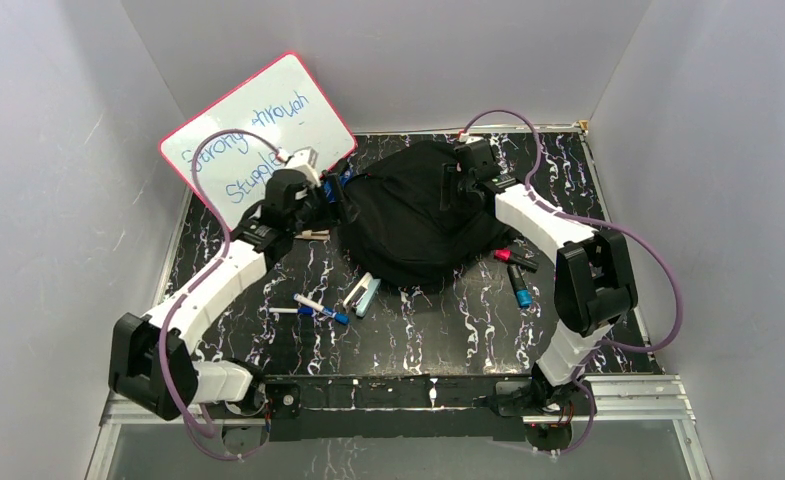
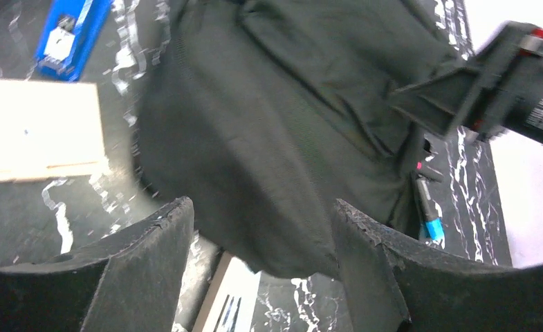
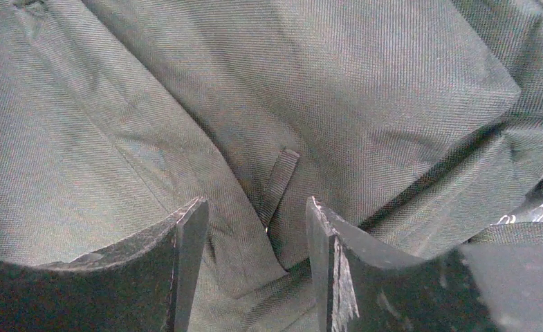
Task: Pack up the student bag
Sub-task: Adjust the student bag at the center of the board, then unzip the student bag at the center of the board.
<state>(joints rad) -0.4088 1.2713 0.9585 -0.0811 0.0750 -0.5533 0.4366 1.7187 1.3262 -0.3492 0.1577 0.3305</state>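
The student bag (image 1: pixel 418 215) is a crumpled black fabric heap at the middle back of the table. My left gripper (image 1: pixel 336 192) is at its left edge. In the left wrist view, the left gripper (image 2: pixel 258 207) is open, and a bulge of the bag (image 2: pixel 275 138) hangs between the fingers (image 2: pixel 151 256), clear of the left one. My right gripper (image 1: pixel 465 170) is over the bag's upper right. In the right wrist view, it (image 3: pixel 254 204) stands open astride a fold of the bag (image 3: pixel 337 104), beside a small fabric loop (image 3: pixel 279 176).
A pink-framed whiteboard (image 1: pixel 258 125) leans at the back left. In front of the bag lie a stapler (image 1: pixel 361 295) and blue markers (image 1: pixel 313 305); more markers (image 1: pixel 516 275) lie to its right. A wooden block (image 2: pixel 33 131) and a blue object (image 2: pixel 68 34) lie by the left gripper.
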